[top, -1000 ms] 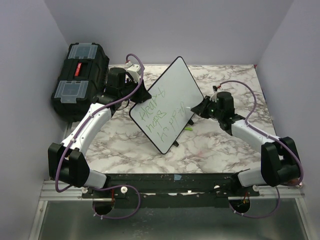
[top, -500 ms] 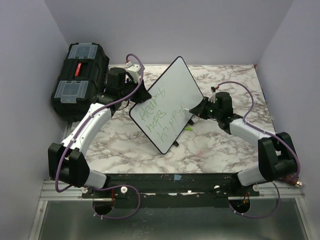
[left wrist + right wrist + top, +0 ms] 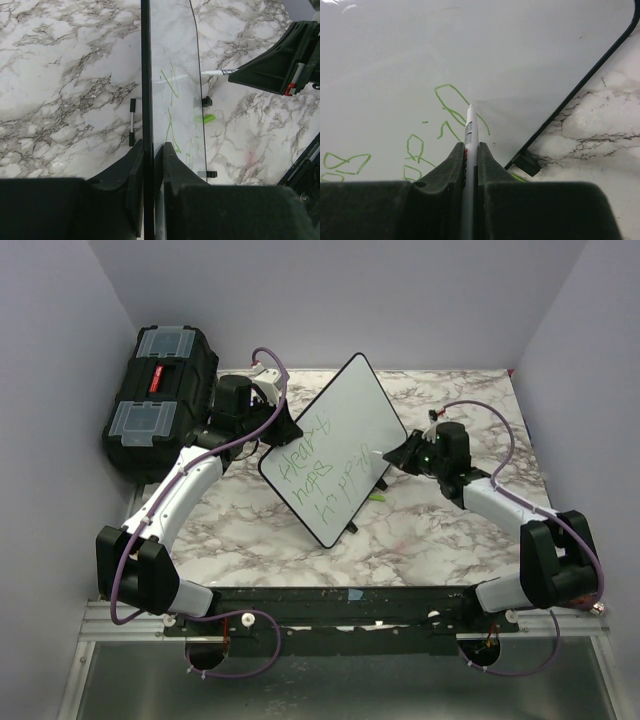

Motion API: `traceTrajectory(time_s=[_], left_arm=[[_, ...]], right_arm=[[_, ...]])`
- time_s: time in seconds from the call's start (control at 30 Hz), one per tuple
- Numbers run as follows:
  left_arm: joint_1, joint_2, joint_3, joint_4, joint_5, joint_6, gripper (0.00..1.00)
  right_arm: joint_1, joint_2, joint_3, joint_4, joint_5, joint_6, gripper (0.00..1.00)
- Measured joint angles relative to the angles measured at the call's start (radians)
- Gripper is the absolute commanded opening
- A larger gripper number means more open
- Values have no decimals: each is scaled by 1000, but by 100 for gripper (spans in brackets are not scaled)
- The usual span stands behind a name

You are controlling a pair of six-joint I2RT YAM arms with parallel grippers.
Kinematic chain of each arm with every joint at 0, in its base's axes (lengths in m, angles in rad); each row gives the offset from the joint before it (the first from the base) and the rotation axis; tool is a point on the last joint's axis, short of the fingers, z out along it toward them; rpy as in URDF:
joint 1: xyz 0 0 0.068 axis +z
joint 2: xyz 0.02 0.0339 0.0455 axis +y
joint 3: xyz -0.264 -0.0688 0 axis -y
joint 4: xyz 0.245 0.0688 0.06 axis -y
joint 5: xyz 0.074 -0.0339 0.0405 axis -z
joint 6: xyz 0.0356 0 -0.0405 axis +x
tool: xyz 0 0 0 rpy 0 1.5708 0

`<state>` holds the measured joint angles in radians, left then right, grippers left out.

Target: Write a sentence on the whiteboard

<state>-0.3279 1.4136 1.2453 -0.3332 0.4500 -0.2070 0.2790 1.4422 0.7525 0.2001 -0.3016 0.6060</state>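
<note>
Seen from above, the whiteboard is stood on edge, slantwise, at the middle of the marble table, its left rim pinched by the left gripper, apparently so that the face is steadied against the push of writing. The sentence is set out in three green lines on the lower half of the board, and the right gripper is brought up to the end of the bottom line. A black toolbox is left at the far left corner. From the left wrist, the board is viewed edge-on between the clamped fingers, with the white tip of a marker laid against its written side and what may be a green cap lying on the marble beyond. From the right wrist, the marker is seen gripped tight between closed jaws, its tip touching the last green letter, so the writing is judged to be under way.
</note>
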Motion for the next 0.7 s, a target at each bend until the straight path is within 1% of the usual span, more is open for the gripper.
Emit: traceTrajectory(time_s=[0.23, 0.7], left_arm=[[0, 0, 0, 0, 1, 0, 0], [1, 0, 0, -2, 3, 0, 0]], right_arm=[[-26, -24, 4, 2, 20, 9, 1], [-26, 82, 43, 59, -3, 49, 1]])
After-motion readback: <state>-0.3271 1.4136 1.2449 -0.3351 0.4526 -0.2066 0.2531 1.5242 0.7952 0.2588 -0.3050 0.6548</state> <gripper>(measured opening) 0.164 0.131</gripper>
